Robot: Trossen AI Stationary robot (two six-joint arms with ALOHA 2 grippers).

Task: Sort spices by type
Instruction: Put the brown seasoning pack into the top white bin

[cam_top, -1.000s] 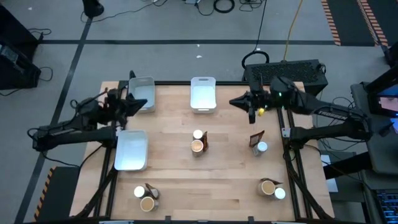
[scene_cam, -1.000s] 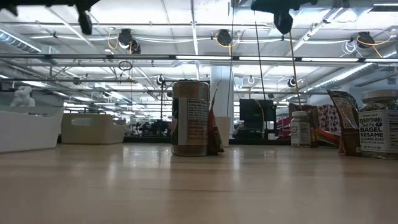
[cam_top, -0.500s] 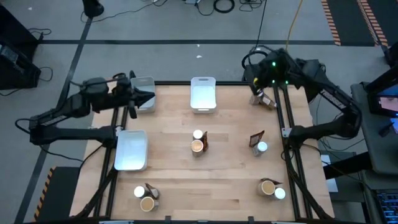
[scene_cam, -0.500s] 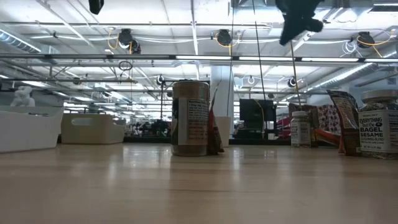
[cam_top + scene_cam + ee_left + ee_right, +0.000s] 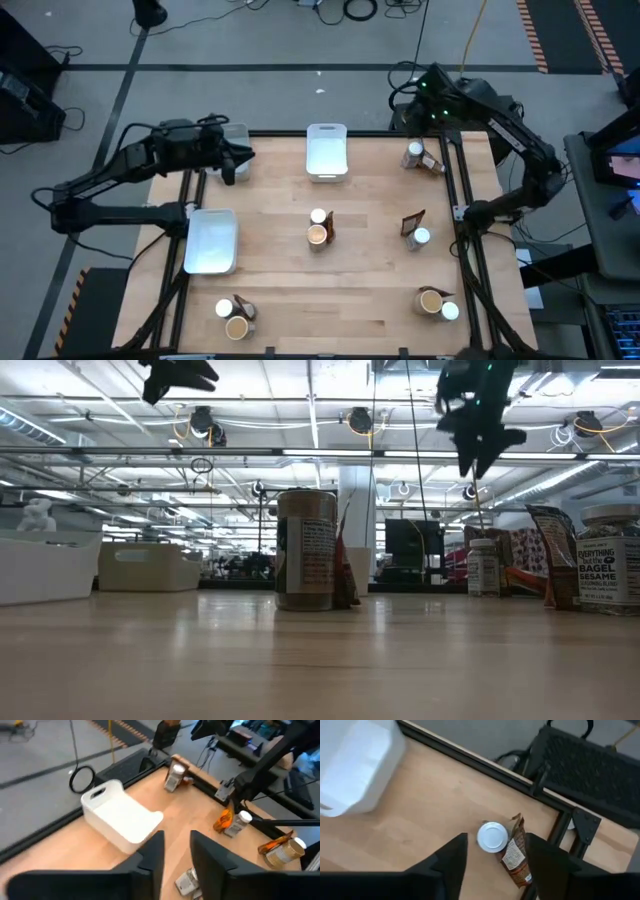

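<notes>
The spices stand in small groups on the wooden table: a white-topped jar (image 5: 413, 153) with a dark brown packet (image 5: 433, 161) at the far right corner, a group at the middle (image 5: 317, 226), one at the right (image 5: 414, 230), one at the near right (image 5: 436, 303) and one at the near left (image 5: 232, 318). My right gripper (image 5: 497, 857) hangs open high above the far-right jar (image 5: 493, 837) and packet (image 5: 516, 855), pointing steeply down. My left gripper (image 5: 176, 855) is open and raised over the table's far left, holding nothing.
Three pale trays stand on the table: one at the far middle (image 5: 327, 150), one at the left (image 5: 211, 242), and one at the far left (image 5: 236, 132) partly under my left arm. A dark box (image 5: 590, 765) lies beyond the far right edge.
My right gripper has swung from over the table's far right part toward the far right corner and tipped from near level to steeply downward; the jar and packet there now show below it. My left gripper has shifted a little toward the right.
</notes>
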